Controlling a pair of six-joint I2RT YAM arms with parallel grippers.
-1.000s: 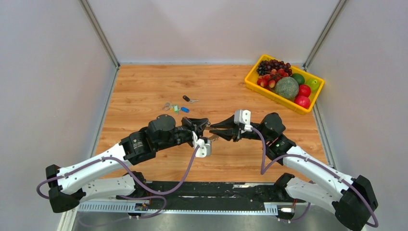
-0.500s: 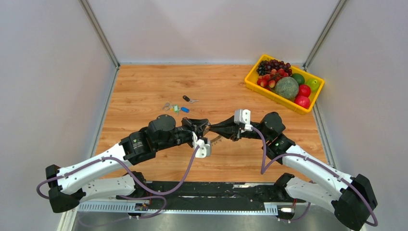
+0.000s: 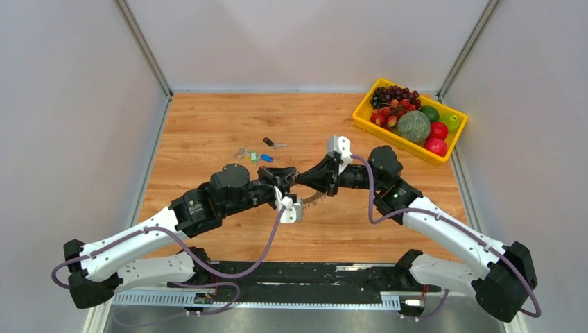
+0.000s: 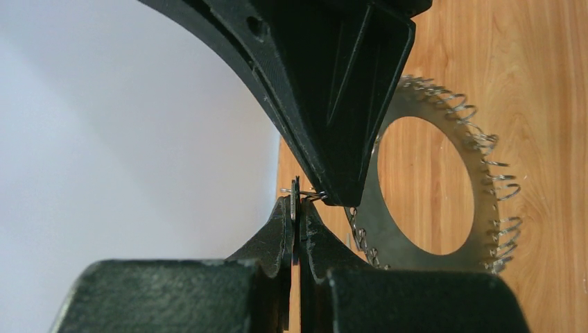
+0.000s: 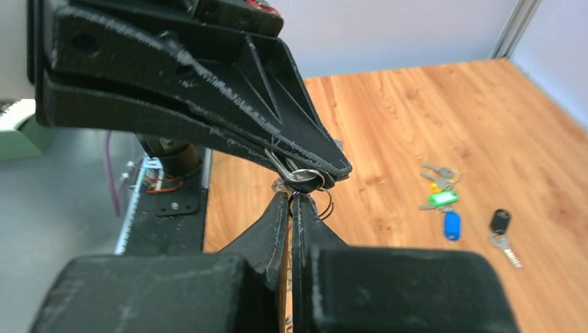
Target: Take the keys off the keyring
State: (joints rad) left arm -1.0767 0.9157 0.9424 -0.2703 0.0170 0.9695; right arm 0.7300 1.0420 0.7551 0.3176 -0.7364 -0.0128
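The keyring (image 4: 485, 208), a large grey disc with a coiled wire rim and an open centre, hangs above the table between both grippers; it shows small in the top view (image 3: 317, 200). My left gripper (image 4: 297, 202) is shut on a thin dark key head seen edge-on, also visible in the right wrist view (image 5: 305, 177) with a small wire split ring (image 5: 324, 205) on it. My right gripper (image 5: 291, 200) is shut on the keyring's edge. The two grippers meet tip to tip, left (image 3: 290, 180) and right (image 3: 304, 182).
Loose keys with green (image 5: 439, 199) and blue (image 5: 451, 225) tags and a black-headed key (image 5: 500, 223) lie on the wooden table behind the grippers (image 3: 253, 156). A yellow tray (image 3: 365, 123) of fruit stands at the back right.
My right gripper has shut and turned a little, keeping its fingertips against the left gripper's. The left arm has barely moved. Only the left grip is kept from before.
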